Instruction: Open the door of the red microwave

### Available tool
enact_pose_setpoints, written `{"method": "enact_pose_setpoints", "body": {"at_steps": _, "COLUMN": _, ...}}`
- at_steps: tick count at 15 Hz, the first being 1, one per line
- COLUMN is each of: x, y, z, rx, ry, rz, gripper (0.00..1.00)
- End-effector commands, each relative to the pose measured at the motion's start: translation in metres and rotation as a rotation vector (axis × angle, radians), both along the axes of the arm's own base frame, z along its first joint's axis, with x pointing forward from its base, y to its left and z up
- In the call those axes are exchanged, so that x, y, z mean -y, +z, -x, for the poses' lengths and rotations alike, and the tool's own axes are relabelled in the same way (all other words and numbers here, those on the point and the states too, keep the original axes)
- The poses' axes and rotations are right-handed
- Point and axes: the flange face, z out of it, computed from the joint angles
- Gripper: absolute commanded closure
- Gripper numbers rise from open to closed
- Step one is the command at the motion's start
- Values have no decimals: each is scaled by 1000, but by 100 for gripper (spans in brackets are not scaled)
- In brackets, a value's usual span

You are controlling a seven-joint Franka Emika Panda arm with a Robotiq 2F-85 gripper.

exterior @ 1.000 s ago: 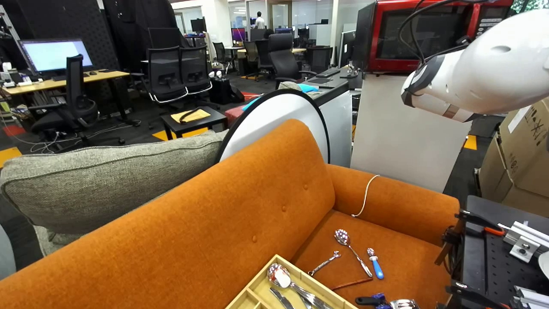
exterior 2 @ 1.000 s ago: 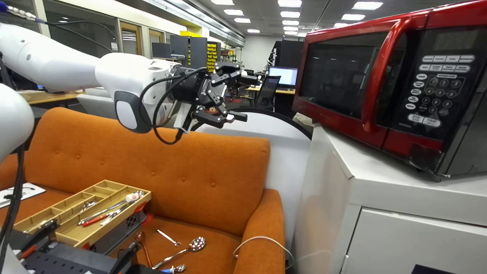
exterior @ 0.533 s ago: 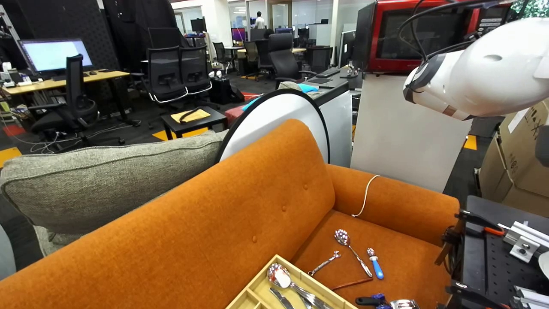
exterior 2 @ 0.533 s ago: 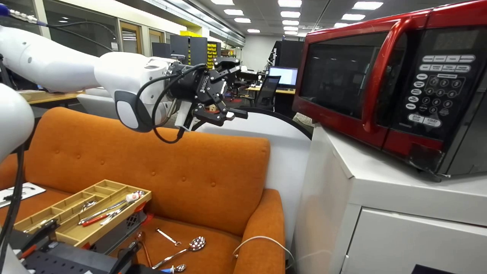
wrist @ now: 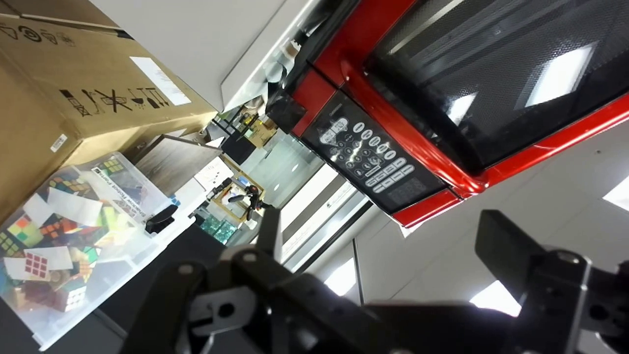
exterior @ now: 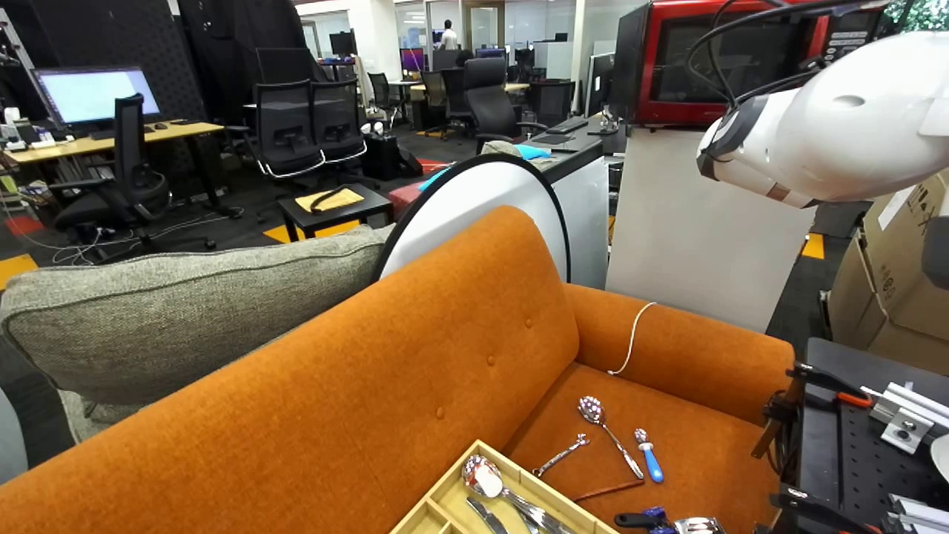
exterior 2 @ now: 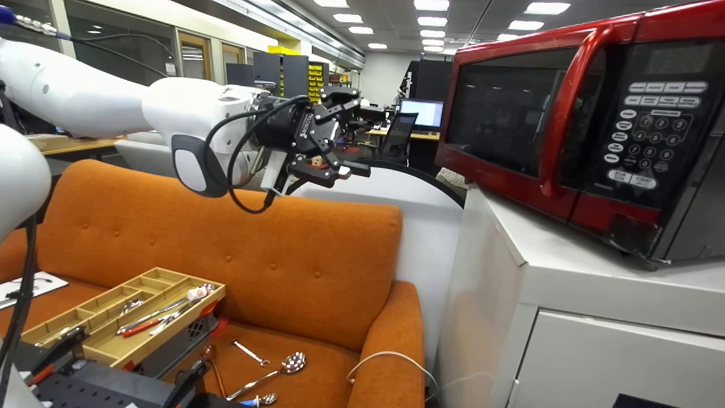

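Note:
The red microwave (exterior 2: 493, 173) sits on a white pedestal, with its door (exterior 2: 507, 107) closed flush against the front. A curved red handle (exterior 2: 558, 124) runs down the door's edge beside the dark keypad. My gripper (exterior 2: 362, 136) hangs in the air well short of the door, touching nothing, its fingers spread apart. In the wrist view the gripper (wrist: 383, 231) is open with nothing between the fingers; the handle (wrist: 403, 130) and door (wrist: 491, 73) appear tilted above it. In an exterior view the white arm (exterior: 852, 126) hides the gripper and part of the microwave (exterior: 630, 67).
An orange sofa (exterior 2: 272, 238) stands below the arm, with a wooden cutlery tray (exterior 2: 102, 340) and loose utensils nearby. The white pedestal (exterior 2: 595, 283) has a corner facing the arm. Cardboard boxes (wrist: 108, 83) and a clear bin (wrist: 64, 246) show in the wrist view.
Over the last second my gripper has turned slightly at the wrist and the arm has shifted a little. In the last half second hardly anything has moved. The door has stayed closed.

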Motion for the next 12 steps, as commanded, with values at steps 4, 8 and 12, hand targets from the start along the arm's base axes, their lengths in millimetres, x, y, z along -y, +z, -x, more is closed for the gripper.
{"method": "enact_pose_setpoints", "body": {"at_steps": 4, "x": 27, "y": 28, "z": -1, "rx": -218, "ry": -40, "rz": 94, "gripper": 0}}
{"method": "enact_pose_setpoints", "body": {"at_steps": 8, "x": 38, "y": 30, "z": 10, "rx": -191, "ry": -80, "rz": 91, "gripper": 0}}
{"method": "enact_pose_setpoints", "body": {"at_steps": 12, "x": 53, "y": 35, "z": 13, "rx": -176, "ry": -115, "rz": 93, "gripper": 0}}
